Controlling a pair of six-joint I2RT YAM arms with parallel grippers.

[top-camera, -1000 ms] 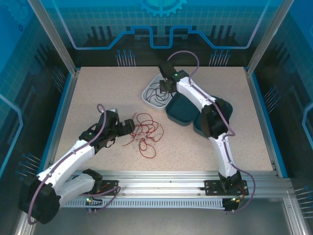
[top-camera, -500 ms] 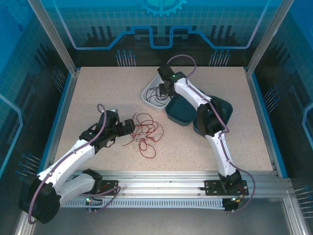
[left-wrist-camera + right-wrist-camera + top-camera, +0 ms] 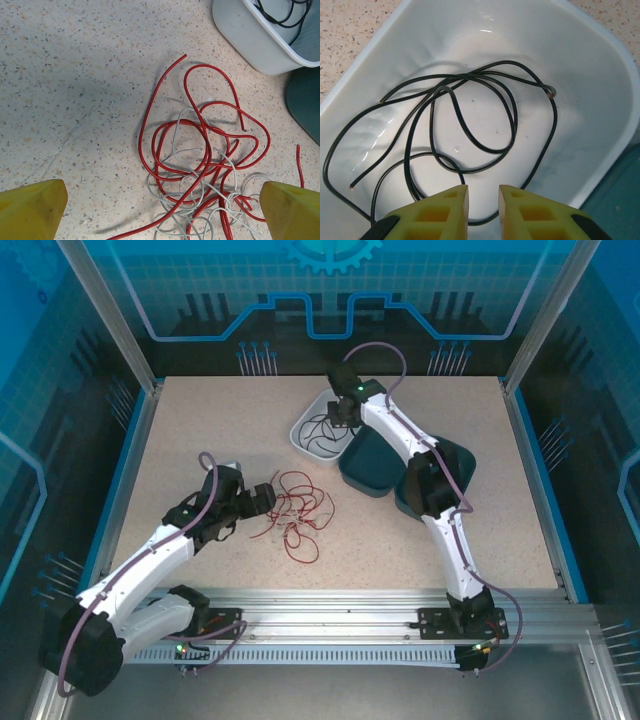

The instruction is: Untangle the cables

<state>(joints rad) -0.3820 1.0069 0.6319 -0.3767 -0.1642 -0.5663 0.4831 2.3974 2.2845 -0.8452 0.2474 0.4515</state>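
Observation:
A tangle of red cable (image 3: 200, 150) and white cable (image 3: 200, 200) lies on the speckled table, left of the middle (image 3: 300, 512). My left gripper (image 3: 161, 192) hangs over the tangle's near-left side (image 3: 272, 498). It is wide open, and its yellow fingers (image 3: 32, 210) stand on either side of the wires without touching them. A black cable (image 3: 490, 150) lies coiled loose in the white bin (image 3: 600, 60). My right gripper (image 3: 483, 189) hovers above that bin (image 3: 342, 418), its jaws a little apart with nothing between them.
The white bin (image 3: 305, 435) sits at the back centre, and its corner (image 3: 250, 37) is close to the tangle. A dark teal bin (image 3: 375, 465) stands right beside it, with a second one (image 3: 455, 455) further right under the right arm. A raised blue rim borders the table.
The right gripper's jaws have parted from shut to slightly apart over the white bin, where the black cable lies free. The left arm and the red and white tangle have not moved.

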